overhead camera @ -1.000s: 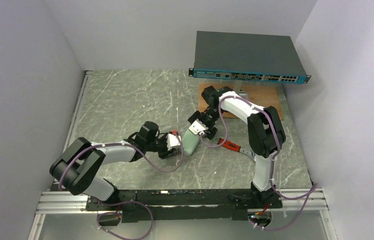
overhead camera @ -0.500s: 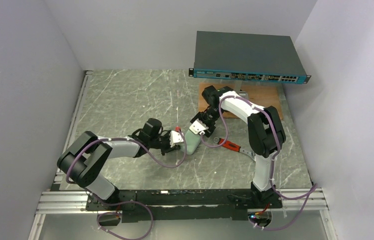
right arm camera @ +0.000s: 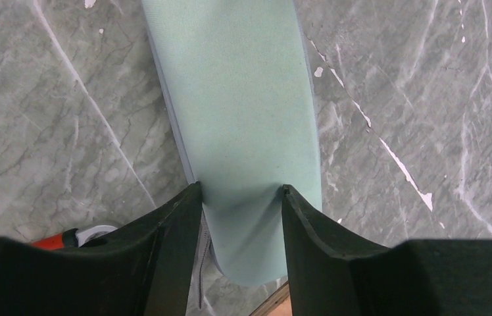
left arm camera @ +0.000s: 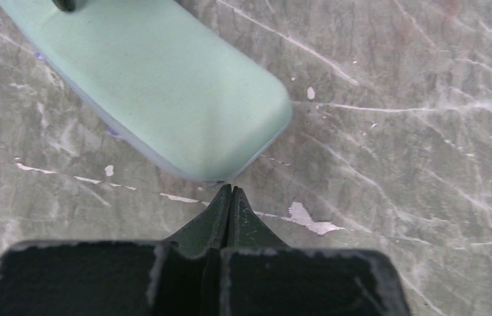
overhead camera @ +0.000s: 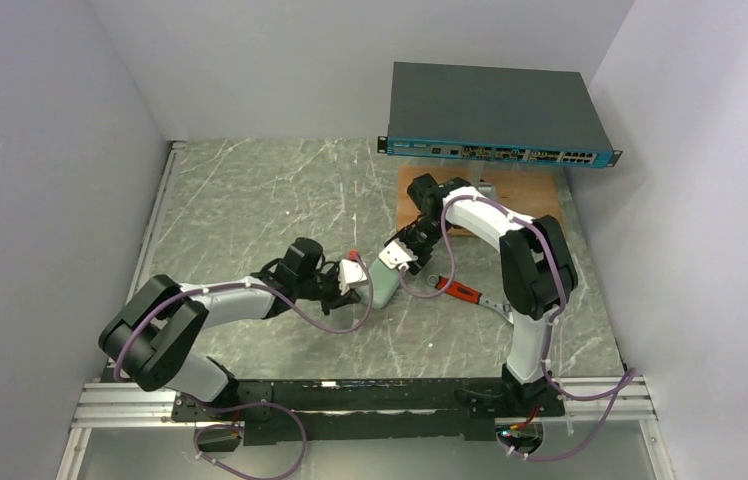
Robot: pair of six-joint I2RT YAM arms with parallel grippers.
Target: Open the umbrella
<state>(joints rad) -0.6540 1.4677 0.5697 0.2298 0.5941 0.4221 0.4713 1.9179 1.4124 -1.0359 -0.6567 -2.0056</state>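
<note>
Plain pale walls (overhead camera: 50,150), flat even light. Grey marble-look tabletop (overhead camera: 250,190) with white veins, metal rail (overhead camera: 130,405) at the near edge. Dark network switch (overhead camera: 495,105) back right over a wooden board (overhead camera: 530,195).

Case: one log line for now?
left gripper shut, tips at case end | right gripper closing over case top | umbrella not in view

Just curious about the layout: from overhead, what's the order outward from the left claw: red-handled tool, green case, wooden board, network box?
1. The mint-green case, at the left gripper tips.
2. The red-handled tool, to the right.
3. The wooden board, back right.
4. The network switch, farthest back.
</note>
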